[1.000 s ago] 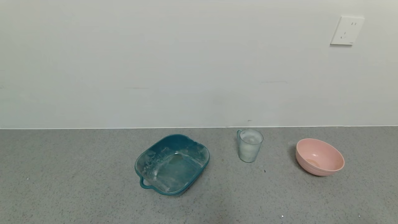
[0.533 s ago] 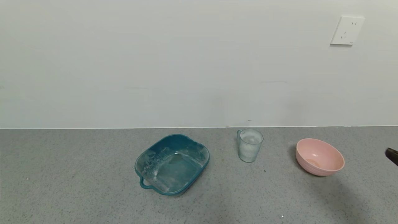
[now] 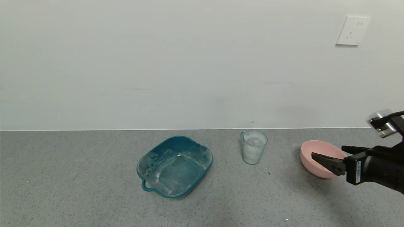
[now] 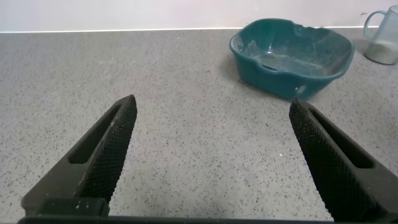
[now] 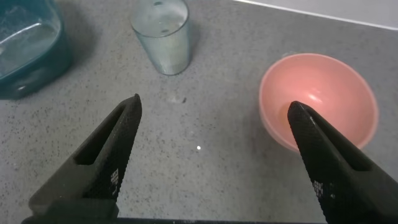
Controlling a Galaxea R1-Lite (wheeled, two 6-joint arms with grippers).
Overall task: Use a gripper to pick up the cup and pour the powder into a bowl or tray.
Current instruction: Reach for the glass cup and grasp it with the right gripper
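- The fingers [image 5: 118, 146] of the right gripper [image 3: 329, 156] are being held wide apart, with nothing between them; the gripper is being carried above the table [image 3: 79, 189], over the near rim of the pink bowl [image 3: 307, 154] in the head view.
- The cup [image 3: 253, 147] is being left upright on the table, between the teal tray [image 3: 174, 166] and the bowl, apart from both, with its handle on the side away from the bowl.
- Pale powder [image 3: 254, 140] is being shown only faintly inside the cup; the amount cannot be told.
- For the reach to go well, the spread fingers are probably best being brought level to the ribbed wall, below the rim, and closed gently so the cup is not being tipped.
- The left gripper [image 4: 211, 162] is being held high over bare table, well apart from the tray, its fingers likewise spread and empty.
- Being counted: one cup, one bowl, one tray, two grippers, one wall socket [image 3: 352, 31].
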